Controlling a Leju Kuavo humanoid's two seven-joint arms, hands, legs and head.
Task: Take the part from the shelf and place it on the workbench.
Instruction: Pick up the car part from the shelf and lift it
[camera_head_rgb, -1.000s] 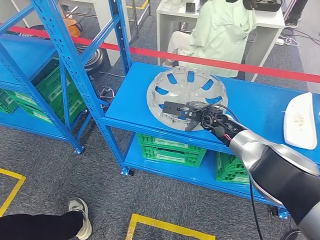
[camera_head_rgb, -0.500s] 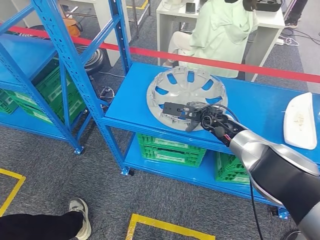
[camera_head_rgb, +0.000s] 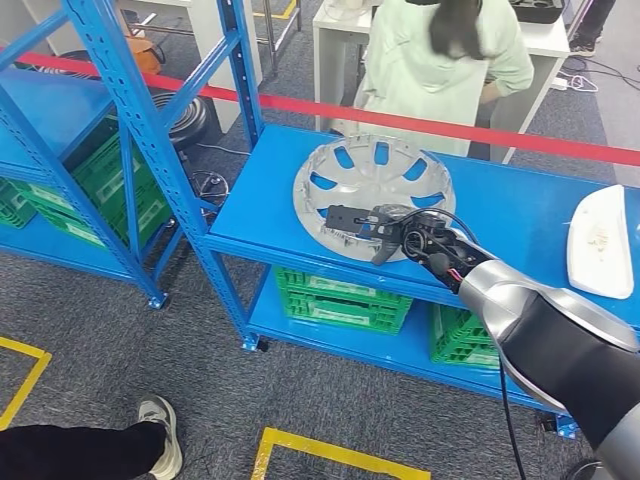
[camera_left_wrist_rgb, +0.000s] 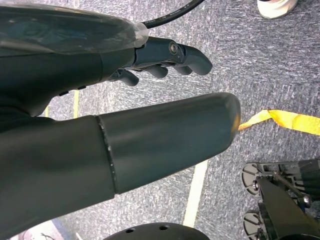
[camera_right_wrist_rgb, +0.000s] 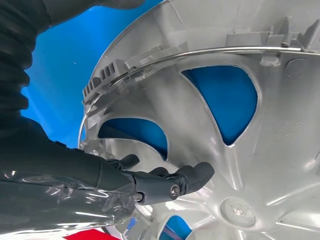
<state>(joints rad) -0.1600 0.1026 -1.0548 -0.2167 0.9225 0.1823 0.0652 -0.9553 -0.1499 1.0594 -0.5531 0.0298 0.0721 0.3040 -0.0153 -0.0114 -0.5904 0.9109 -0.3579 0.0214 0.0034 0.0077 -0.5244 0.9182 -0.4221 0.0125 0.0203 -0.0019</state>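
Blue shelf (camera_head_rgb: 521, 205) bears hubcap (camera_head_rgb: 373, 190); right hand (camera_right_wrist_rgb: 158, 180) reaches inside.

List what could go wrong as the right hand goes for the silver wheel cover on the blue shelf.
1. The right hand reaches over the near rim of the wheel cover, fingers inside its hollow; whether they grip is unclear, so it might slip when lifted.
2. The cover sits near the edge of the blue shelf; a push or drag could tip it off.
3. A person bends just behind the red tape; a wide swing may come close.
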